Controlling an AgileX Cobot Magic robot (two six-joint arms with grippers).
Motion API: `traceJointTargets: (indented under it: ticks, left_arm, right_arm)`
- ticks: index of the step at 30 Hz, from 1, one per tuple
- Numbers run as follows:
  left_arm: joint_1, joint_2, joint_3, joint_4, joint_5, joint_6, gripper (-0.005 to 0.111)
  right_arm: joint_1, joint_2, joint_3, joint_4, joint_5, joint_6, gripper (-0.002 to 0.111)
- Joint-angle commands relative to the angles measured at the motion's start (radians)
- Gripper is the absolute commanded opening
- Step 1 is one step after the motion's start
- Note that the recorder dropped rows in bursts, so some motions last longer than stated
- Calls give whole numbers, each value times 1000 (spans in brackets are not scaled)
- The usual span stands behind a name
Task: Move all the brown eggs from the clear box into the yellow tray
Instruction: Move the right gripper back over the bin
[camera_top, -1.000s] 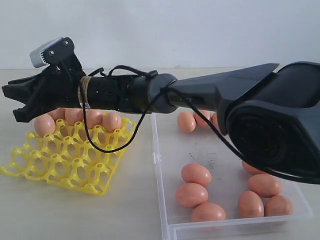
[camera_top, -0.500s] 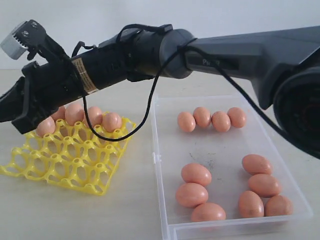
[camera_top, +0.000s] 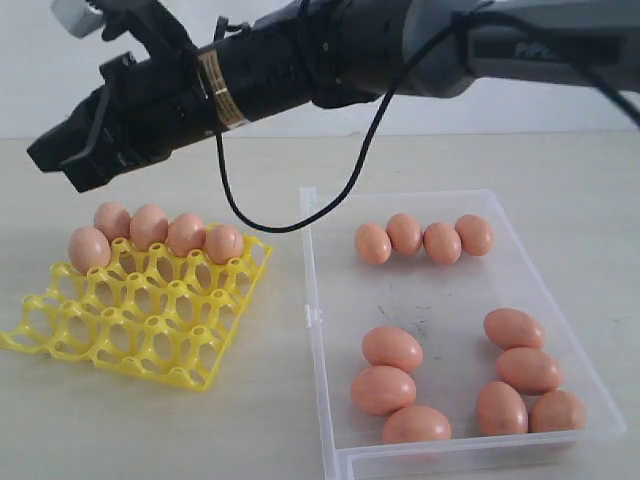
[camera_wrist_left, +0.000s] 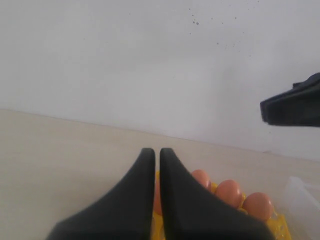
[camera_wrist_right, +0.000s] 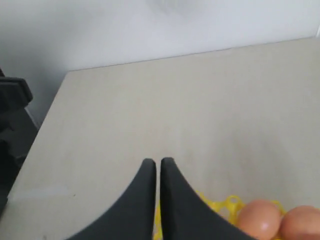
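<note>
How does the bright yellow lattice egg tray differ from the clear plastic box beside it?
The bright yellow lattice egg tray is opaque, an open grid of cups with pointed posts; the clear plastic box is see-through, with a flat scuffed floor and low walls. The tray is smaller than the box. The tray seats five brown eggs, four of them in one neat back row; the box holds eggs lying loose in clusters. Both are plastic and rest on the same pale table.

I see a pale beige table filling the lower frame. Directly on it sit the yellow tray at lower left and the clear box at lower right, just apart.
</note>
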Motion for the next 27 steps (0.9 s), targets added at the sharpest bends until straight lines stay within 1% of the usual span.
traceJointTargets:
  ticks: [1, 3, 6, 9, 13, 18, 20, 21, 23, 25, 27]
  left_arm:
    - [-6, 4, -4, -1, -6, -1, 4]
    - [-6, 4, -4, -1, -6, -1, 4]
    - [-6, 4, -4, -1, -6, -1, 4]
    - [-6, 4, -4, -1, -6, -1, 4]
    - [-6, 4, -4, -1, -6, -1, 4]
    - [-6, 4, -4, -1, -6, -1, 4]
    - [-6, 4, -4, -1, -6, -1, 4]
    - [-6, 4, -4, -1, -6, -1, 4]
    - [-6, 4, -4, -1, -6, -1, 4]
    - [-6, 4, -4, -1, -6, -1, 4]
    - [-6, 4, -4, -1, -6, -1, 4]
  right_arm:
    - [-3, -120, 49, 4, 128, -34, 0]
    - [-3, -162, 78, 4, 205, -39, 0]
    - [-3, -238, 129, 4, 377, -47, 0]
    - [-3, -305, 198, 4, 609, -48, 0]
    - [-3, -395, 323, 4, 865, -73, 0]
    - [-3, -493, 485, 4, 1138, -165, 0]
    - [-3, -530, 544, 75, 1267, -258, 0]
    - [-3, -545, 566, 144, 1330, -340, 0]
    - [-3, -564, 589, 296, 1446, -526, 0]
    - [-3, -571, 596, 488, 1577, -770, 0]
    - [-3, -571, 596, 658, 1686, -941, 0]
